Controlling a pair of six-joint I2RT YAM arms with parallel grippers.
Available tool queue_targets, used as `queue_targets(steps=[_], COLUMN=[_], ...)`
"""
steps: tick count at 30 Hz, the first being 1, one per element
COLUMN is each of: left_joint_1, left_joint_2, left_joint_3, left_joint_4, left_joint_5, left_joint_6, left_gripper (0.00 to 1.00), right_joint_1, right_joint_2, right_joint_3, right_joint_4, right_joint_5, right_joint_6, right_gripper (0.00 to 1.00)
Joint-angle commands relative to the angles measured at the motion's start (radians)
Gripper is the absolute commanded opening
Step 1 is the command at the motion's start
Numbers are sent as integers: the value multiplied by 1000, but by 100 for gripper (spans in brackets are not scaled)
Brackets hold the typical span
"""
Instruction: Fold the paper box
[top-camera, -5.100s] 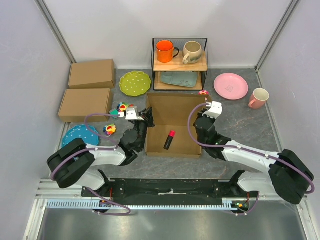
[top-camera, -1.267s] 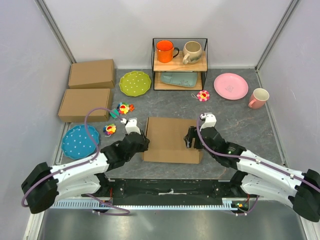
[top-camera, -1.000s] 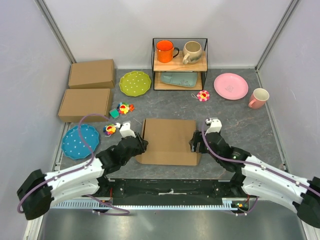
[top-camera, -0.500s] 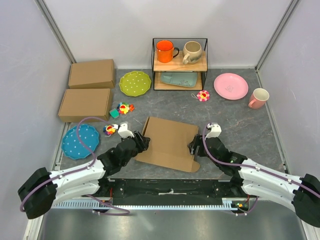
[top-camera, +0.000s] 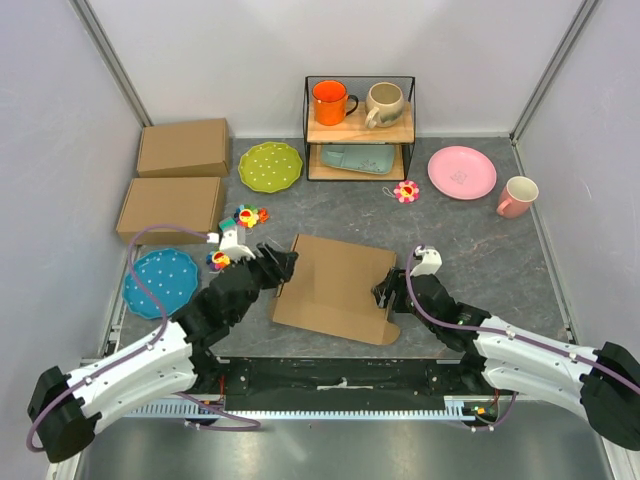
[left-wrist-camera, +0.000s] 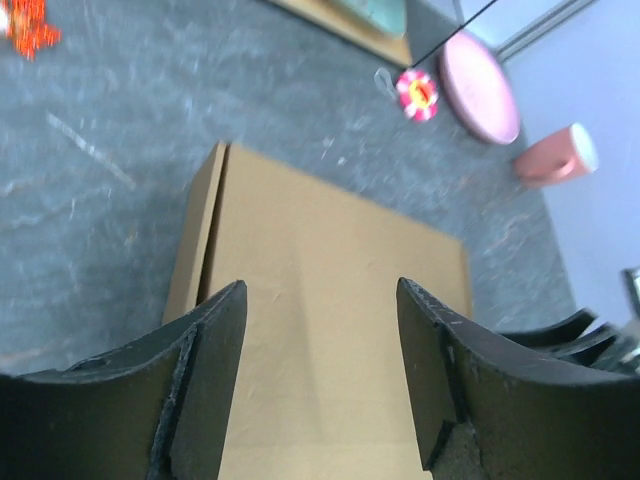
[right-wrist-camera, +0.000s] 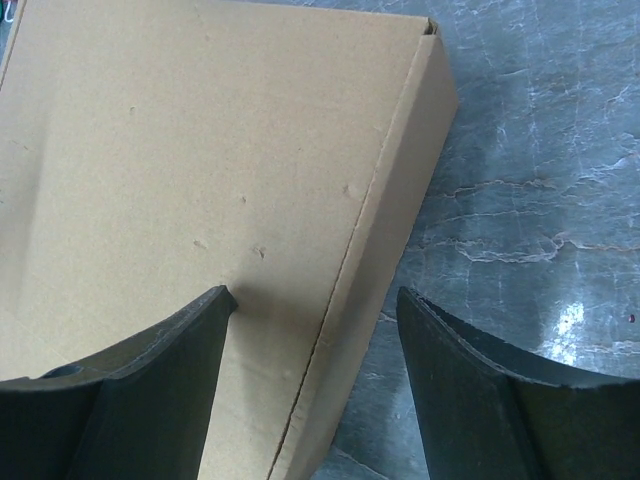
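The paper box (top-camera: 335, 288) is a closed, shallow brown cardboard mailer lying skewed on the grey table, also seen in the left wrist view (left-wrist-camera: 330, 250) and the right wrist view (right-wrist-camera: 200, 150). My left gripper (top-camera: 283, 268) hovers at its left edge. Its jaws (left-wrist-camera: 320, 290) stand open over the lid with nothing between them. At the box's right edge is my right gripper (top-camera: 385, 292), open (right-wrist-camera: 315, 295). One finger is over the lid and the other over the table, so they straddle the side wall.
Two ready-made boxes (top-camera: 183, 147) (top-camera: 170, 208) sit at the far left. A blue plate (top-camera: 160, 282) and flower toys (top-camera: 247, 215) lie near the left arm. Farther back are a green plate (top-camera: 270, 166), a rack with mugs (top-camera: 358, 130), a pink plate (top-camera: 461, 172) and a pink mug (top-camera: 517, 196).
The box has turned from square to skewed, its near right corner swung toward the arms. My left gripper has opened and risen off the box edge. The right jaws have opened wide.
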Motion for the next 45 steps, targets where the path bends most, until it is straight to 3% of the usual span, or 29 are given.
queue_targets(steps=[1, 5, 10, 14, 19, 21, 24, 29, 32, 38, 42, 45], left_joint_1=[82, 184, 200, 199, 199, 199, 199, 199, 197, 197, 199, 200], left_joint_2=[56, 180, 373, 475, 495, 489, 481, 510, 576, 662, 671, 699], left_joint_3=[109, 78, 74, 39, -18, -40, -78, -92, -71, -89, -60, -14], left_joint_4=[-70, -95, -80, 93, 263, 326, 420, 503, 538, 618, 580, 519], left_joint_5=[38, 195, 271, 396, 463, 487, 471, 406, 418, 434, 411, 421], left_joint_6=[114, 102, 81, 56, 21, 7, -30, -65, -68, -103, -68, -62], left_gripper=[69, 72, 74, 71, 55, 43, 33, 31, 31, 32, 34, 43], right_joint_1=[2, 2, 2, 2, -27, -44, -107, -229, -259, -263, -263, -262], right_joint_2=[19, 17, 8, 23, 66, 86, 137, 262, 325, 373, 362, 379], right_joint_3=[-13, -21, -23, -23, -32, -23, 6, 56, 80, 82, 39, 13], right_joint_4=[-33, -34, -33, 4, 113, 136, 178, 248, 276, 290, 309, 316], right_joint_5=[8, 22, 37, 36, 13, 7, -27, -104, -116, -153, -190, -205], right_joint_6=[14, 20, 31, 14, -18, -38, -75, -113, -135, -130, -111, -94], right_gripper=[75, 76, 78, 79, 73, 65, 53, 39, 36, 34, 34, 34])
